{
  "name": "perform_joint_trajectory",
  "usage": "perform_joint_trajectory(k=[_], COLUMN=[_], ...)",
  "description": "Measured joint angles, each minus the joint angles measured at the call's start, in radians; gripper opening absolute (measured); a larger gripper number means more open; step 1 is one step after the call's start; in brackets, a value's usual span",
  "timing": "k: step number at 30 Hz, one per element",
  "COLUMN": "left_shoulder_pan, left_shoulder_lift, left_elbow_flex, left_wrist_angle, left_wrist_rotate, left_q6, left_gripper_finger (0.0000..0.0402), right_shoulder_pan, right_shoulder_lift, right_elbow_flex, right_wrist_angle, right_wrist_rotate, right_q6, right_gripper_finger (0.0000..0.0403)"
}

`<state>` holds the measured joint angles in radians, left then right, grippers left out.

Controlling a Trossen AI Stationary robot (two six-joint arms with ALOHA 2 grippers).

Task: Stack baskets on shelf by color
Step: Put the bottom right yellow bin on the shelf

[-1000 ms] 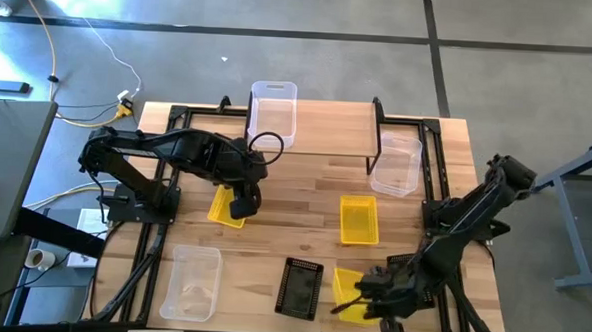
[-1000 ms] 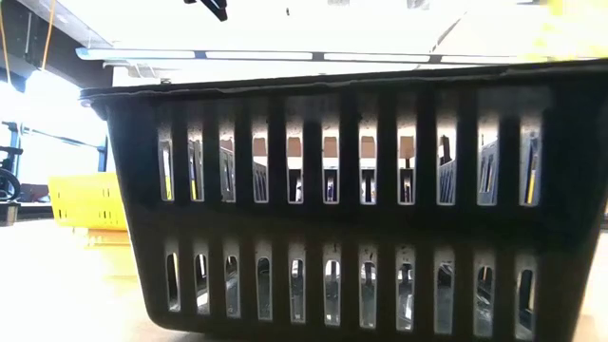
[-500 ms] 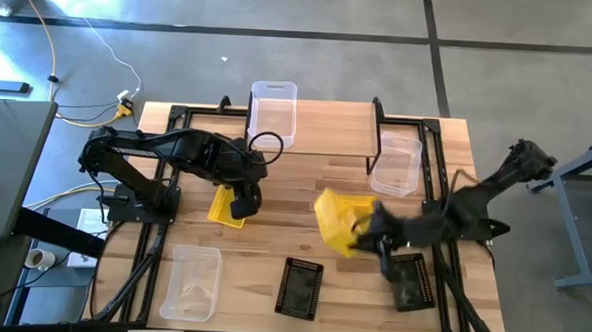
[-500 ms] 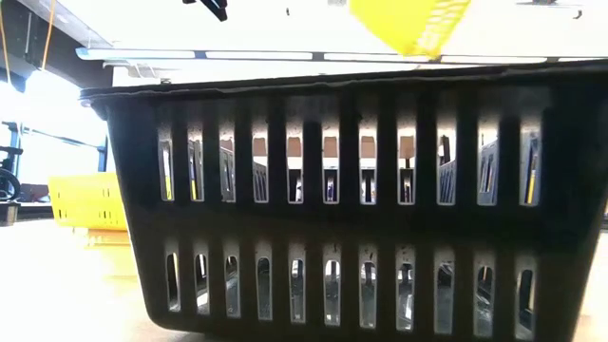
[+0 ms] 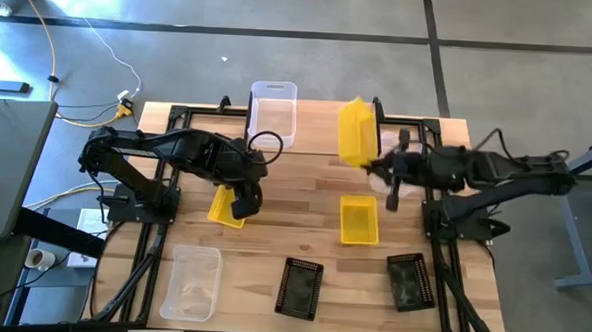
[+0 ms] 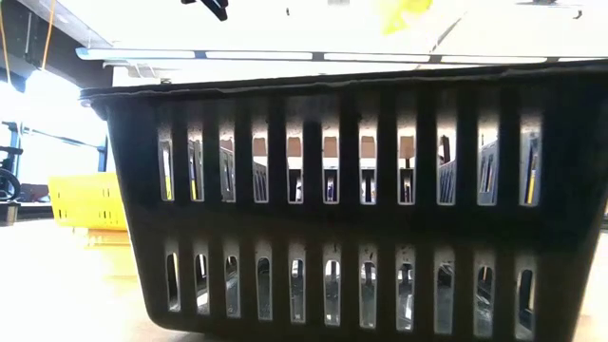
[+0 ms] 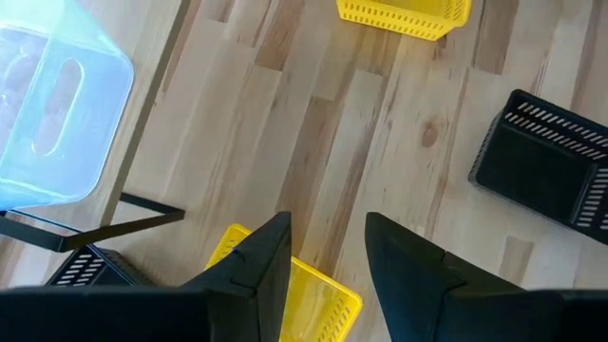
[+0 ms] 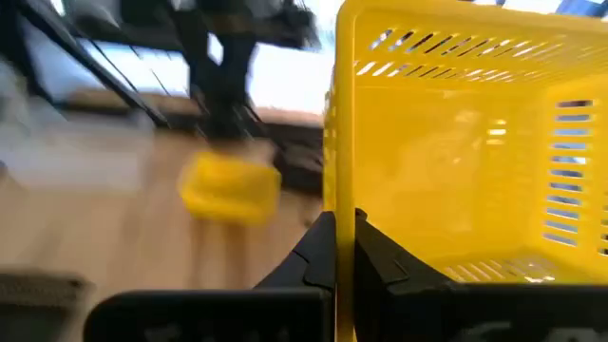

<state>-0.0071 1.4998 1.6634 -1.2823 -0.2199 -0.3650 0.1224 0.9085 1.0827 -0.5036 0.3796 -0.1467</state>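
Observation:
A yellow basket (image 5: 356, 132) hangs tipped on its side above the right end of the shelf (image 5: 318, 127), with my right gripper (image 5: 373, 163) shut on it. The basket's tip shows at the top of the low view (image 6: 404, 11). A clear basket (image 5: 272, 110) stands on the shelf's left end. My left gripper (image 5: 242, 204) stands open left of the table's middle, over a second yellow basket (image 7: 285, 285) that rests on the table. A third yellow basket (image 5: 359, 219) lies on the table in front of the shelf. My right gripper pinches one wall of the yellow basket at its rim (image 8: 342, 204), one finger on each face of the wall. The fingers come about level from the table's right side. The basket is lifted clear, on its side, its open top (image 8: 456, 161) facing the wrist camera.
A clear basket (image 5: 396, 170) sits by the shelf's right legs, under my right arm. Two black baskets (image 5: 301, 286) (image 5: 409, 281) and a clear one (image 5: 191, 280) stand along the near edge. One black basket (image 6: 332, 199) fills the low view.
My right gripper has carried the yellow basket from the table's near right corner up and toward the far edge, to the shelf's right end. It has turned from pointing down to about level, and the basket has tipped onto its side.

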Motion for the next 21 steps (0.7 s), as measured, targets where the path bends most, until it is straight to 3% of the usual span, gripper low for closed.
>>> perform_joint_trajectory(k=[6,11,21], left_shoulder_pan=[0.0,0.0,0.0], left_shoulder_lift=[0.0,0.0,0.0], left_elbow_flex=[0.0,0.0,0.0], left_wrist_angle=[0.0,0.002,0.002], left_wrist_rotate=[-0.002,-0.008,-0.009], left_q6=[-0.011,-0.025,-0.025], left_gripper_finger=[0.0127,0.0127,0.0127], right_shoulder_pan=[-0.206,-0.351,-0.459], right_shoulder_lift=[0.033,0.082,0.244], right_elbow_flex=[0.085,0.095,0.095], right_wrist_angle=[-0.255,-0.352,-0.391], right_wrist_rotate=[-0.031,-0.155,-0.235], right_q6=[-0.121,-0.19,-0.279], right_gripper_finger=[0.0,0.0,0.0])
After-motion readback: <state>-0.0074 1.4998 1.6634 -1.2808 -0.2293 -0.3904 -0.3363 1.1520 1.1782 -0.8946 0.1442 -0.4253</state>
